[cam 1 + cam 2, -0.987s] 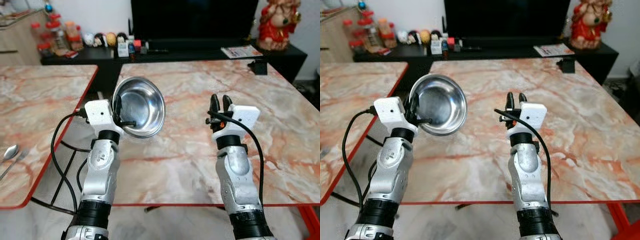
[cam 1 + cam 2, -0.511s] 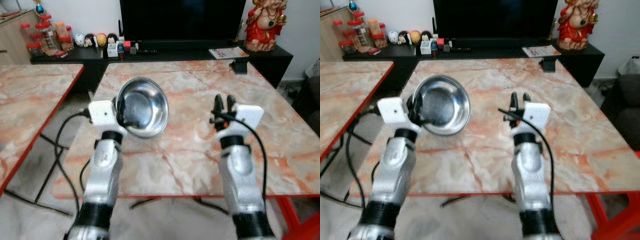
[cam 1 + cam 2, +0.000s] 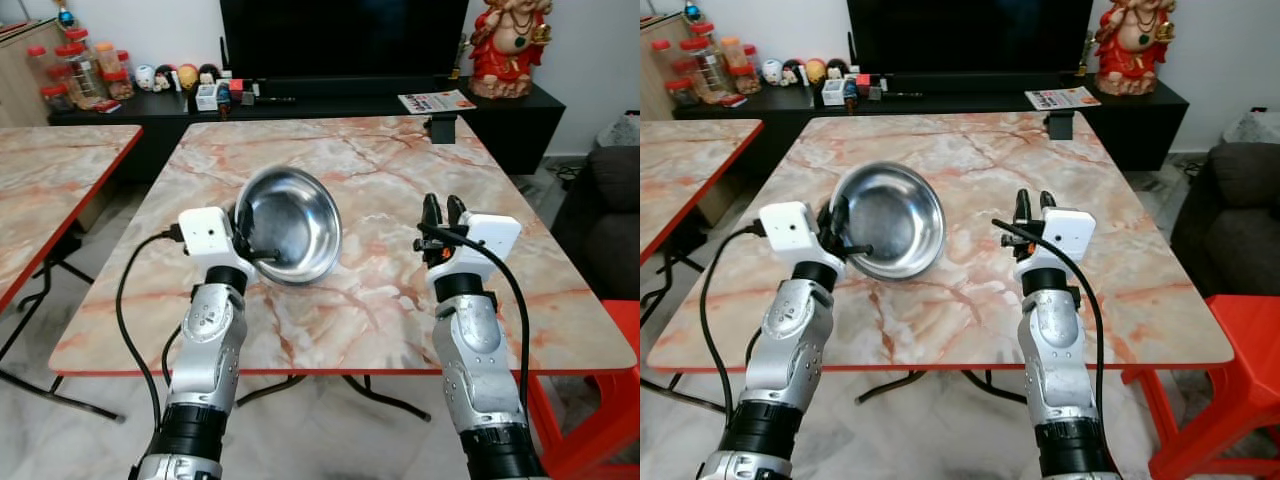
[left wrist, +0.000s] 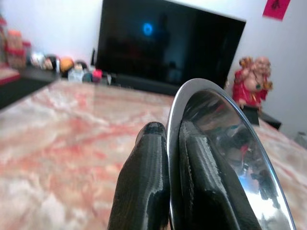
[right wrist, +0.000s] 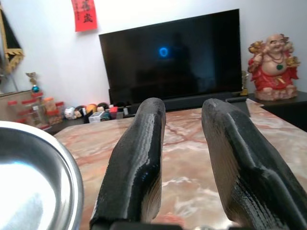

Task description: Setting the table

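A shiny steel bowl [image 3: 292, 222] hangs tilted on its edge above the near left part of the marble table [image 3: 370, 160]. My left gripper [image 3: 256, 240] is shut on the bowl's rim, one finger inside and one outside, as the left wrist view shows at the left gripper [image 4: 168, 136] and the bowl [image 4: 225, 143]. My right gripper [image 3: 442, 208] points forward and open above the table's near right part, nothing between its fingers [image 5: 139, 158]. The bowl's edge [image 5: 33, 182] shows beside it in the right wrist view.
A small black object [image 3: 440, 128] sits at the table's far edge. Behind stands a dark TV cabinet [image 3: 300, 100] with jars, figurines, a booklet [image 3: 435, 100] and a red statue [image 3: 510, 45]. A second marble table [image 3: 50, 170] is left; a grey sofa [image 3: 615, 195] and red stool [image 3: 605, 400] are right.
The camera has shifted, so the whole table, the sofa and the stool now show. Both arms keep their pose; the bowl stays in my left gripper.
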You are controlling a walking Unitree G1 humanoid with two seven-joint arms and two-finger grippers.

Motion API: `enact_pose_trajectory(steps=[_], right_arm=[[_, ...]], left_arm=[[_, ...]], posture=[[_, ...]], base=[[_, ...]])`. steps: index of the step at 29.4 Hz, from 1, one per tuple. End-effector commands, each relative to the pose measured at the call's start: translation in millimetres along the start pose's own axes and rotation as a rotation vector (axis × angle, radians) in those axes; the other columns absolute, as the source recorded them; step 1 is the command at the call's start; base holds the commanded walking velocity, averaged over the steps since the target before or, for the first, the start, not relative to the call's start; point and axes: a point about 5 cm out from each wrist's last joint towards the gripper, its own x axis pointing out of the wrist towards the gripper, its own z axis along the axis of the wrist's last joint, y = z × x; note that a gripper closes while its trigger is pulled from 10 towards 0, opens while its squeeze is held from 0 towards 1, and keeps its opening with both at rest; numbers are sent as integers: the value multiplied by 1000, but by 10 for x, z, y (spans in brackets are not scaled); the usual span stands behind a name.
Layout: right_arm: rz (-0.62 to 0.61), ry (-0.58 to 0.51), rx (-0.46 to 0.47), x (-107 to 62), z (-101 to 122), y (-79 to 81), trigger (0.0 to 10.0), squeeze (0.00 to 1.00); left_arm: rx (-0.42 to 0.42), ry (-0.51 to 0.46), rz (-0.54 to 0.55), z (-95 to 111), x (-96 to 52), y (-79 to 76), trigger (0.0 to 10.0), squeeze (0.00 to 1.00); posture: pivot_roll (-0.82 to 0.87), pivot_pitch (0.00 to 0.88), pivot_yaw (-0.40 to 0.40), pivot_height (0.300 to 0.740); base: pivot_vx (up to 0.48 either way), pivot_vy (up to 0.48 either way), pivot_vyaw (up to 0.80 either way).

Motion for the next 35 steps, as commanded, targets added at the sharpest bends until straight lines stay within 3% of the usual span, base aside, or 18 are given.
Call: enact_pose_trajectory(steps=[1,4,5,11,12,14,20,28,35], right_arm=[[15,-1,7,4,20,44,10000,0],[15,1,7,-1,20,46,10000,0],[15,5,8,-3,14,48,10000,0],[14,8,9,-9,10,47,10000,0],[14,8,9,-9,9,48,10000,0],[15,9,11,-15,7,47,10000,0],[14,9,9,-22,9,46,10000,0],[9,10,6,-29,13,31,10000,0],[14,14,9,-37,4,47,10000,0]], left_arm=[[-15,47,-14,-47,5,24,10000,0],[-7,123,-9,-166,-8,91,10000,0],[-40,143,0,-201,-11,125,10000,0],[-82,205,16,-289,-6,165,10000,0],[-110,220,20,-311,0,163,10000,0],[-253,273,26,-390,20,135,10000,0],[-389,362,42,-561,18,70,10000,0],[-359,410,100,-648,16,113,10000,0],[-402,416,156,-683,0,190,10000,0]], posture=[[-61,0,30,740],[-60,0,30,740],[-63,0,30,740],[-63,0,29,740],[-63,0,29,740],[-63,0,30,740],[-74,0,32,740],[-78,0,31,740],[-74,0,31,740]], base=[[0,0,0],[0,0,0],[0,0,0],[0,0,0],[0,0,0],[0,0,0],[0,0,0],[0,0,0],[0,0,0]])
